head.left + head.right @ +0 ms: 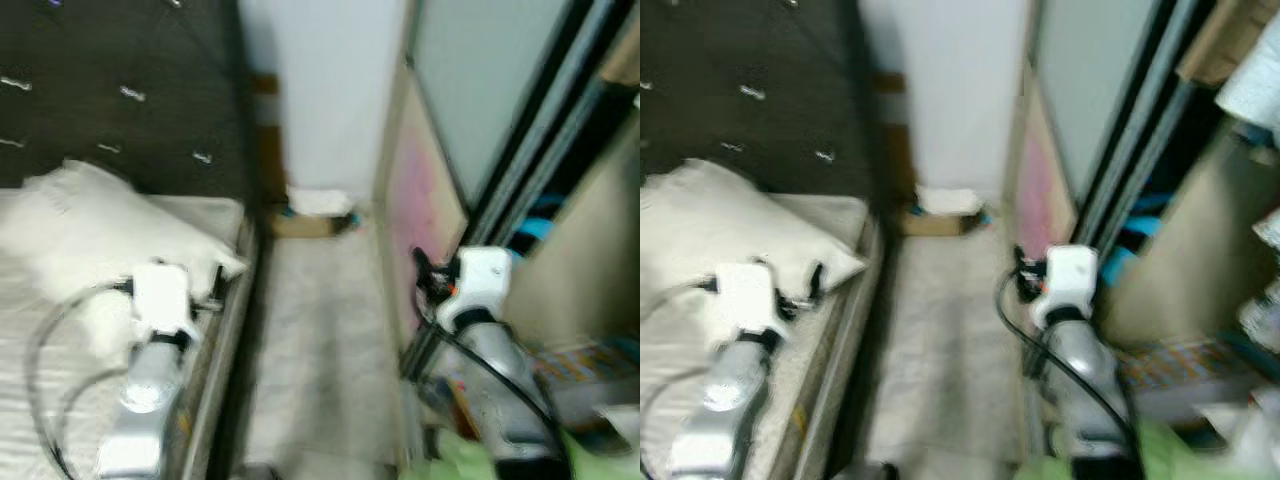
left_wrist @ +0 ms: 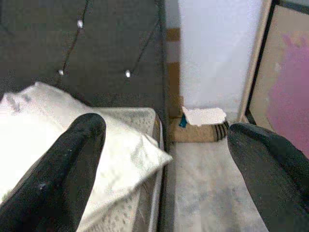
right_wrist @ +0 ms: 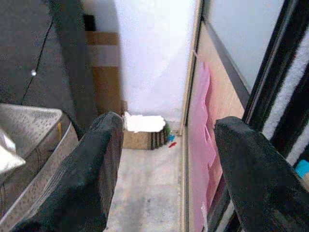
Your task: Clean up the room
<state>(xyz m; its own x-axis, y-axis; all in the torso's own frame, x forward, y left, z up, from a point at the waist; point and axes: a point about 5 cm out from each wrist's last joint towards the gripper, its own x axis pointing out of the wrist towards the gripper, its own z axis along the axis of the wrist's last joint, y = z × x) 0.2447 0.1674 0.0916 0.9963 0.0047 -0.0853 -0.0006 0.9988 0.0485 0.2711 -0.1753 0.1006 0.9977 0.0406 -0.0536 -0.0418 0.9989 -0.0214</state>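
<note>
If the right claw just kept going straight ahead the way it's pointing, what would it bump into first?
Probably the small cardboard box topped with white paper at the foot of the white wall. It sits between the right claw's open fingers, with bare floor before it. Depth is uncertain.

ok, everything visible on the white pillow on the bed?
The white pillow looks soft and slightly rumpled. It lies flat on the bed at its head end, up against the dark tufted headboard, with one corner pointing toward the bed's floor-side edge. The left claw hovers open close by that corner; contact can't be judged.
</note>
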